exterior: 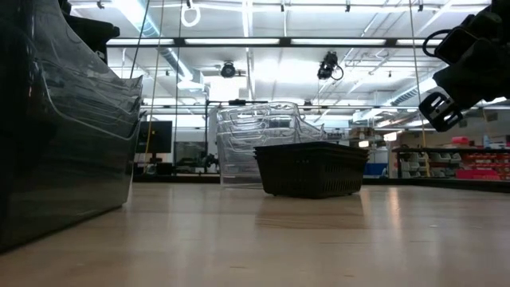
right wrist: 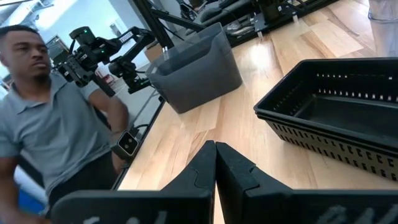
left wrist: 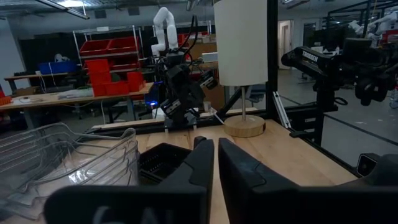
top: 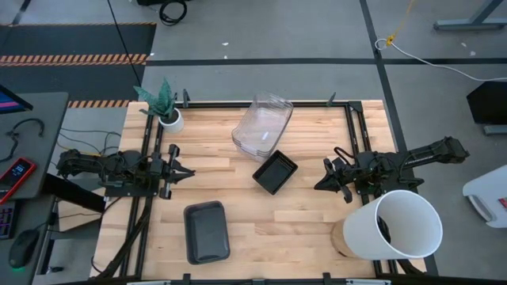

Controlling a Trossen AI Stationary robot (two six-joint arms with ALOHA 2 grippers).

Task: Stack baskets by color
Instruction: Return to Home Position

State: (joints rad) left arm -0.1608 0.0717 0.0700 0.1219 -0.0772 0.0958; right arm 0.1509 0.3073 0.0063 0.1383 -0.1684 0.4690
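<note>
Three piles sit on the wooden surface (top: 317, 229), sorted by colour. The clear baskets (top: 261, 125) are nested at the back, near the middle, turned askew to the surface's edges. The black baskets (top: 275, 172) stand just in front of them, also turned at an angle. The two piles are so close that I cannot tell whether they touch. The right wrist view shows at least two slotted rims, one inside the other. The grey baskets (top: 207, 231) lie well apart from both, toward the front and a little left of centre. From above I cannot count how many are in that pile. Neither arm is over any of the baskets. The left hand (top: 190, 171) is raised at the left side, pointing inward toward the middle. Its fingers are drawn nearly together with only a slit between them, and it holds nothing. The right hand (top: 321, 178) faces it from the right side with its fingers pressed together, also empty. The black pile lies between the two hands, touching neither. A lamp with a white shade (top: 400, 226) stands at the front right corner, just beside the right arm. A plant pot (top: 169, 120) sits at the back left. A person (right wrist: 43, 118) in a grey shirt is off the front left corner, on the left arm's side.
</note>
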